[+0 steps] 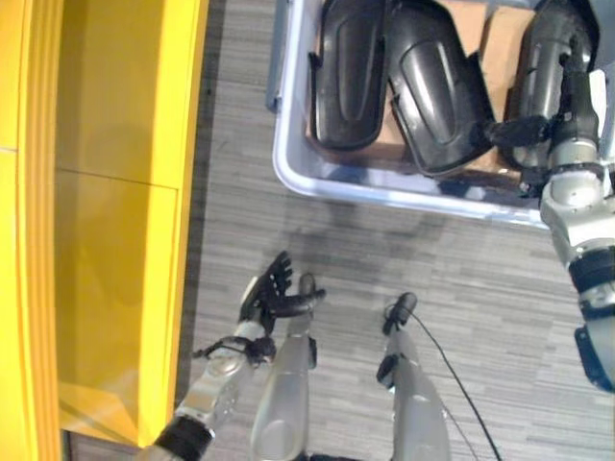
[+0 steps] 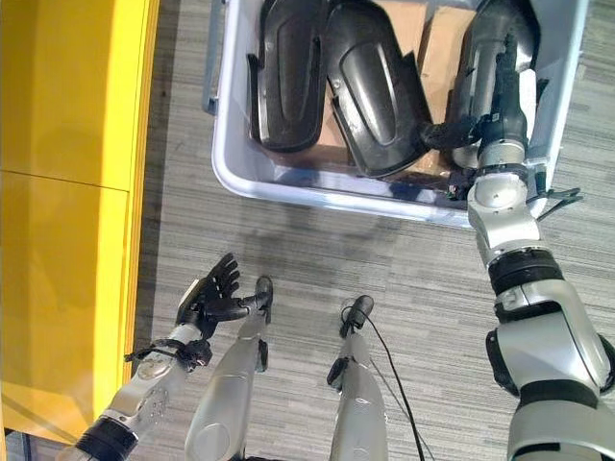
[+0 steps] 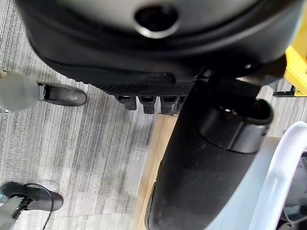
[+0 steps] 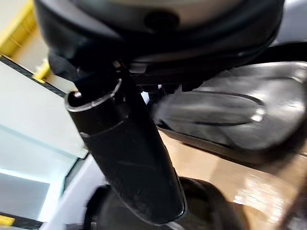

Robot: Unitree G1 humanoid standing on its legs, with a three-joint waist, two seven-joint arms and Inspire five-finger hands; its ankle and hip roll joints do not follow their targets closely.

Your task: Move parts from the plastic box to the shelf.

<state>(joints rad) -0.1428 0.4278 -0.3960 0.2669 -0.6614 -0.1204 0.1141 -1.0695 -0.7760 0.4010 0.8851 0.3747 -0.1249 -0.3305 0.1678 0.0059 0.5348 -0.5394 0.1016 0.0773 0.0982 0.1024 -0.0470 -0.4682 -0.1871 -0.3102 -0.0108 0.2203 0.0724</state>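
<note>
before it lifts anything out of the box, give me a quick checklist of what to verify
1. Right hand is down in the plastic box, at the rightmost black part: ok.
2. Right hand's fingers closed on that part: no, they are spread open, with no clear hold.
3. Other two black parts lie beside it in the box, apart from the hand: ok.
4. Left hand open, holding nothing, over the floor: ok.
5. Yellow shelf stands on the robot's left, its near face bare: ok.

L hand [image 3: 192,158] dark bulk up close; grey striped floor [image 3: 86,143] beyond; fingers straight
</note>
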